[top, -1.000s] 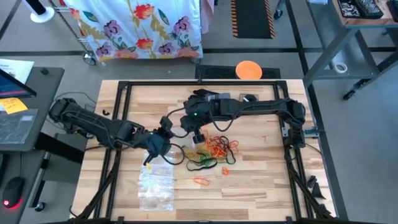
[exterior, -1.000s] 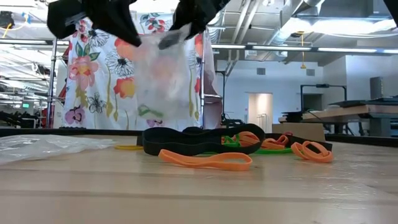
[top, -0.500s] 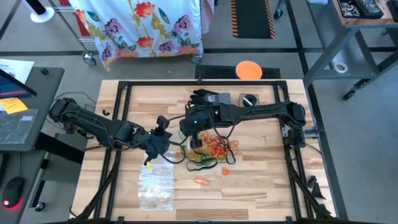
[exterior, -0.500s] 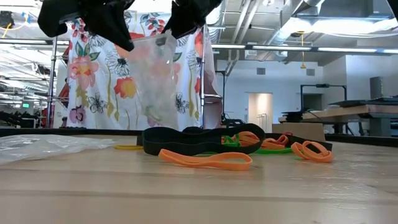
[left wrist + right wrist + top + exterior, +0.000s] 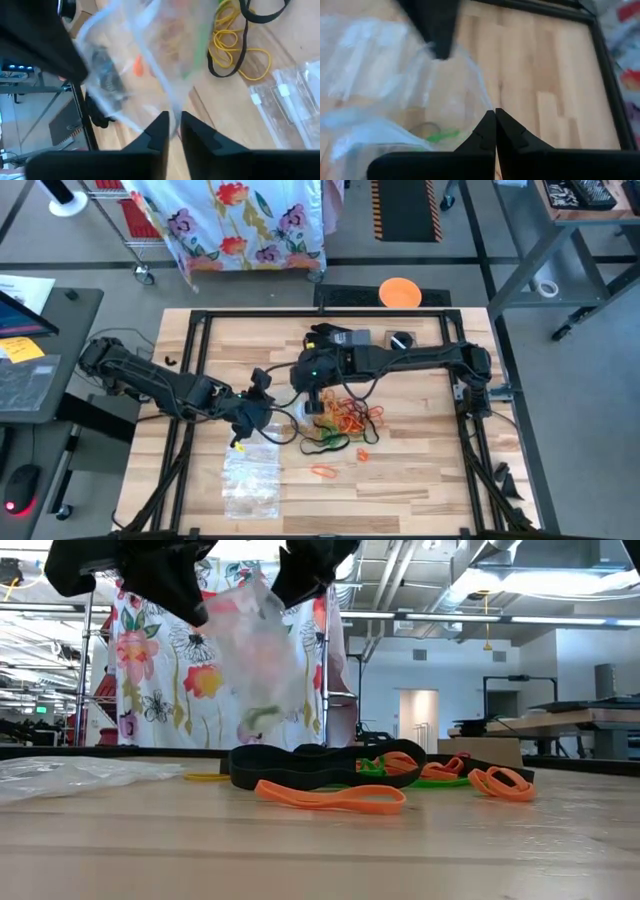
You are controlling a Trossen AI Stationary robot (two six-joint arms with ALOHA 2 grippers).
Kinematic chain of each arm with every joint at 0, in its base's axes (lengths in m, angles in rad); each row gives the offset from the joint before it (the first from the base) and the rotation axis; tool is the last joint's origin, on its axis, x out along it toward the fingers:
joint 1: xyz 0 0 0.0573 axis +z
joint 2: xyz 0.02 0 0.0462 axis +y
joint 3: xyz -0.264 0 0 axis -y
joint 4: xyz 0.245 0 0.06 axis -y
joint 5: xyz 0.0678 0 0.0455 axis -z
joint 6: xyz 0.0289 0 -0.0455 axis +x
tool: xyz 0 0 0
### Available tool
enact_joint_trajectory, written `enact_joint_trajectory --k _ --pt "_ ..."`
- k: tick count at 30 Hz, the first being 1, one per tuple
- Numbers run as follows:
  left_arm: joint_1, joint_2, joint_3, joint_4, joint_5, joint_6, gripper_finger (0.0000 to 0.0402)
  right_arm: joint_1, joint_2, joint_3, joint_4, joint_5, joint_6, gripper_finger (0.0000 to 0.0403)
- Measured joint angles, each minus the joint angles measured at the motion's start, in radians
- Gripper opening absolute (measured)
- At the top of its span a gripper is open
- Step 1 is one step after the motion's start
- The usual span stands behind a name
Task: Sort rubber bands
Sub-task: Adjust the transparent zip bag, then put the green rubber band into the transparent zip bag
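Pale wood boards make up the table [image 5: 420, 470], boxed in by a black frame [image 5: 195, 320] along its edges. The near right part of the top lies bare, as does the far left corner by the frame. Spare clear bags [image 5: 250, 475] lie flat near the front left.

Above the middle, both grippers hold one clear bag [image 5: 255, 660] up off the wood between them. The left gripper [image 5: 173, 125] has its fingers nearly together with the bag's edge running down into the narrow gap. The right gripper [image 5: 494, 117] pinches the opposite edge, fingertips pressed tight on the plastic.

The rubber bands [image 5: 345, 422] sit in a loose heap on the table just right of centre, directly under and beside the right gripper, below the bag. One orange band [image 5: 330, 797] lies apart toward the front edge. A green band [image 5: 262, 716] shows through the bag, inside it, well under both sets of fingertips.
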Motion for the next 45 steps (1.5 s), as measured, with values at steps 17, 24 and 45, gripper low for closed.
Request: enact_joint_trajectory --k 17,24,45 --pt "-0.012 -0.149 -0.005 -0.041 -0.130 -0.348 0.0196 -0.053 -0.203 -0.100 -0.321 0.394 0.335 0.0000" --pt "0.009 -0.232 -0.177 0.380 0.100 -0.249 0.0196 -0.051 -0.508 -0.531 -0.146 0.397 0.580 0.0000" --pt "0.162 0.382 -0.297 1.143 0.313 -0.173 0.0196 0.010 -0.617 -0.698 0.033 0.431 0.501 0.0000"
